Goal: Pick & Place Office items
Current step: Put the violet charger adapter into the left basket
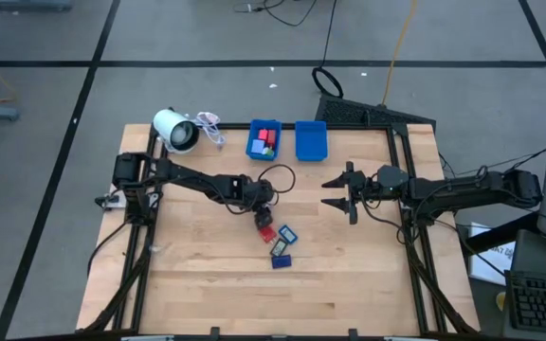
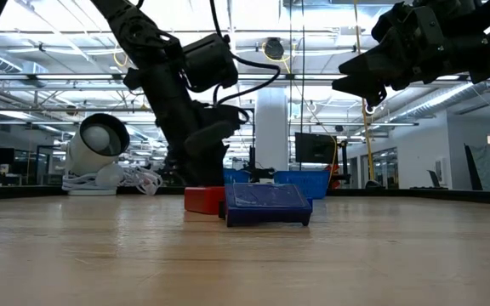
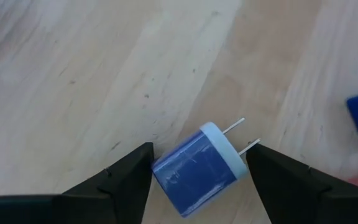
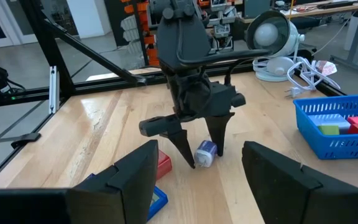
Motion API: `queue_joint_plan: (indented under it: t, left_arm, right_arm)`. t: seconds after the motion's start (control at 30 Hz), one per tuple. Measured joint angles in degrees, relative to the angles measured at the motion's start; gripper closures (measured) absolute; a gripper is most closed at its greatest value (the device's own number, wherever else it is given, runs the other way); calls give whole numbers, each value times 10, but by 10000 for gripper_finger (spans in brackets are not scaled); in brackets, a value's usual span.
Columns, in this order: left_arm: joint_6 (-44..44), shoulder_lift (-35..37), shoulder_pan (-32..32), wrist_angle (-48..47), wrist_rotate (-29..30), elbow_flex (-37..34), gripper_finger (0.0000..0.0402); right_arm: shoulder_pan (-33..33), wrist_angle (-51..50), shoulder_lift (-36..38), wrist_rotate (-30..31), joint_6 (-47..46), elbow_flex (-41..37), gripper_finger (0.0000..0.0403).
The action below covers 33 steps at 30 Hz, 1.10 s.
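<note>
A small blue charger plug [image 3: 197, 169] with a white face and two metal prongs sits between the fingers of my left gripper [image 1: 262, 210], mid-table. The gripper points steeply down and is shut on the plug. Just nearer lie a red block [image 1: 265, 234], two blue pieces [image 1: 282, 248] and a dark one, flat on the wood. A blue bin [image 1: 264, 140] at the far edge holds red, green and blue pieces. My right gripper [image 1: 347, 192] hangs open above the table to the right, holding nothing. My left gripper pinches the plug between its two fingers, one on the blue body's rear corner [image 3: 157, 167], the other at the white pronged face [image 3: 241, 163]. The fingers come from above, slanting down. The plug lies askew between the fingertips [image 4: 205, 154], at table height; lifted or resting, I cannot tell.
A second blue bin [image 1: 310, 140] stands right of the first. A white roll-shaped thing [image 1: 173, 130] with a white cord [image 1: 209, 125] lies at the far left corner. A black cable [image 1: 278, 176] loops over the left arm. Bare wood spreads toward the near edge.
</note>
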<state>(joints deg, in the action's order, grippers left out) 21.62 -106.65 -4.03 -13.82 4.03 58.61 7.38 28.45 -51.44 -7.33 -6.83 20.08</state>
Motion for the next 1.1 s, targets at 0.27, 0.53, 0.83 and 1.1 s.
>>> queue_joint_plan:
  t: [0.27,0.53,0.83,1.1]
  left_arm:
    - [55,0,3,6,10,0,188]
    - [53,0,16,9,56,-1,190]
    - [42,0,27,13,83,-1,200]
    - [42,0,27,20,85,-1,199]
  right_arm:
    - [0,0,0,0,0,0,181]
    - [0,0,0,0,0,0,181]
    - [0,0,0,0,0,0,181]
    - [0,0,0,0,0,0,181]
